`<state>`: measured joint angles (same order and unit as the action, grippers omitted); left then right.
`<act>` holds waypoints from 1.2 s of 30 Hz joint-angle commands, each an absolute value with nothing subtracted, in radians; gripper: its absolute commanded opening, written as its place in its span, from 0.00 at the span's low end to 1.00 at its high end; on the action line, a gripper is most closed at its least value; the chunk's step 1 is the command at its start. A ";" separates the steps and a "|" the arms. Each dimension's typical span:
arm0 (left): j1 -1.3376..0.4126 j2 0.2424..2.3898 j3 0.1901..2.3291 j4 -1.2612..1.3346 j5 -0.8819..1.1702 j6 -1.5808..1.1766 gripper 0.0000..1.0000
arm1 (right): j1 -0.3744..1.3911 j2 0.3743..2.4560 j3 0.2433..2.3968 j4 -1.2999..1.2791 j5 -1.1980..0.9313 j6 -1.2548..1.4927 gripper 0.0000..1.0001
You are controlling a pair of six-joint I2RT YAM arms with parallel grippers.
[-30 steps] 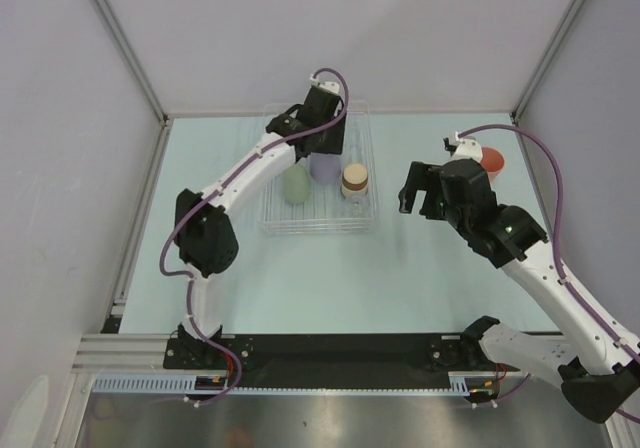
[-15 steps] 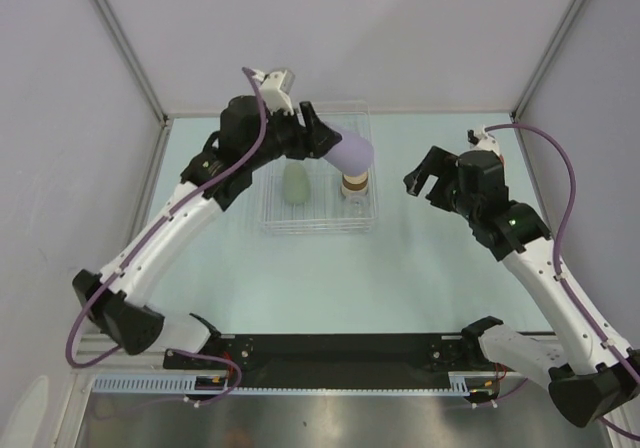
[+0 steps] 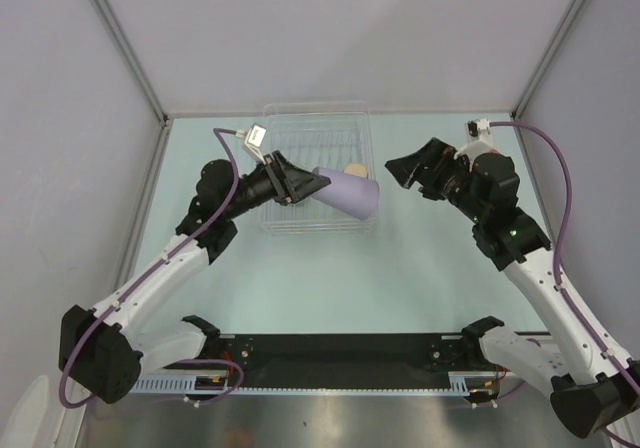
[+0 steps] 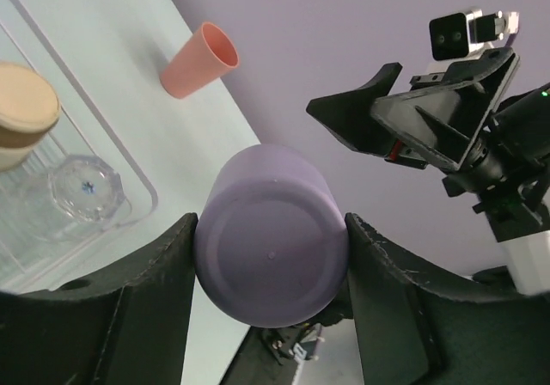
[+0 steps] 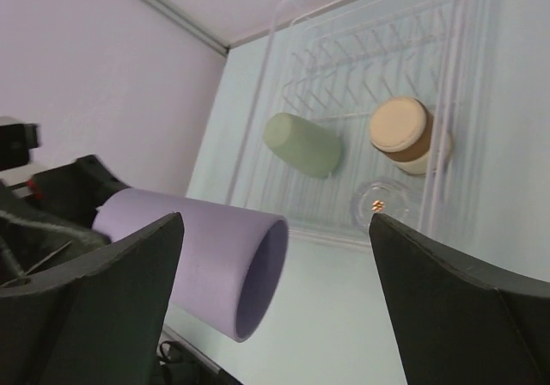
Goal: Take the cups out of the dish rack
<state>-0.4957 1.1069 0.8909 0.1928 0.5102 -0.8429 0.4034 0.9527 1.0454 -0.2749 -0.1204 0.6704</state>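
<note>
Now the lavender cup (image 3: 348,196) is out of the dish rack (image 3: 310,133): a second ago the left gripper (image 3: 300,183) was down among the slats, and since then it has lifted the cup and tipped it onto its side in the air over the rack's right near corner. The left jaws are clamped on the cup's base end. The right gripper (image 3: 408,168) has swung in to just beyond the rack's right side, jaws spread wide and holding nothing, facing the cup's open mouth, which looks like the start of a handover. That leaves the pale green cup (image 5: 302,144), the tan-and-brown cup and the clear cup (image 5: 401,129) inside the rack, while the salmon-pink cup (image 4: 199,60) stands on the table to the rack's right. The lavender cup is plain, smooth and matte, narrowing slightly to a flat round base.
</note>
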 commanded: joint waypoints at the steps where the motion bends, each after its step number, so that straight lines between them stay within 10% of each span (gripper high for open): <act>1: -0.456 1.106 0.763 0.617 0.614 -1.098 0.00 | 0.394 0.902 0.973 -0.114 -0.253 0.748 0.96; 11: -0.410 1.321 0.649 1.205 0.656 -1.436 0.00 | 0.324 0.836 0.825 0.133 -0.465 0.942 0.95; 28: -0.411 1.353 0.664 1.183 0.693 -1.437 0.00 | 0.463 1.012 0.856 0.313 -0.551 0.985 0.89; 36: -0.411 1.348 0.664 1.161 0.703 -1.427 0.00 | 0.502 1.051 0.862 0.334 -0.525 0.982 0.20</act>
<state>-0.4118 1.3766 0.6506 1.1000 0.6872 -1.4204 0.4961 1.0485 0.8261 0.2886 -0.5369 0.9932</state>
